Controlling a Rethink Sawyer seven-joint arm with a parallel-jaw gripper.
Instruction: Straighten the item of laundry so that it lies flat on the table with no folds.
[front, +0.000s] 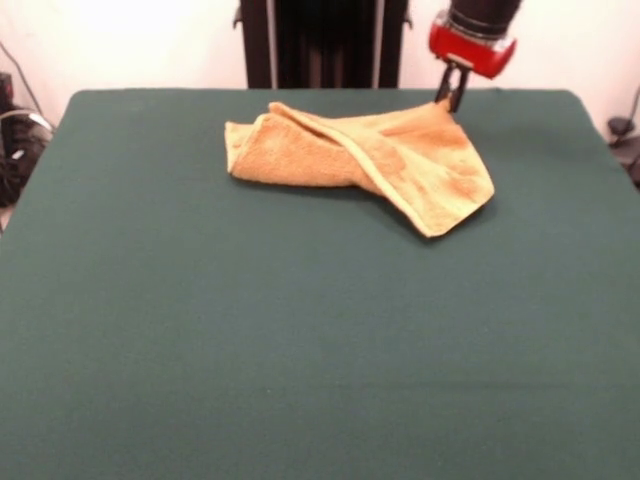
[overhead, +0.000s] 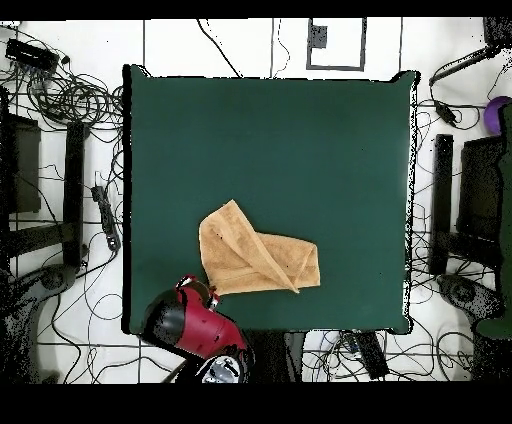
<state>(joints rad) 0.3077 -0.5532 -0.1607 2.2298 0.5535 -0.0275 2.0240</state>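
Note:
The golden-tan towel (front: 400, 160) lies crumpled on the far part of the dark green table (front: 300, 350), with one flap folded diagonally over the rest and a corner hanging toward the front right. My gripper (front: 450, 100) comes down at the towel's far right corner, which rises to a small peak between the fingers, and it looks shut on that corner. In the overhead view the towel (overhead: 255, 255) lies near the table's (overhead: 270, 140) bottom edge, and the gripper (overhead: 207, 293) sits at its lower left corner under the red wrist.
The robot's black pedestal (front: 325, 40) stands behind the table's far edge. Cables and equipment lie on the floor round the table (overhead: 70, 100). The table's left edge is close to the gripper in the overhead view.

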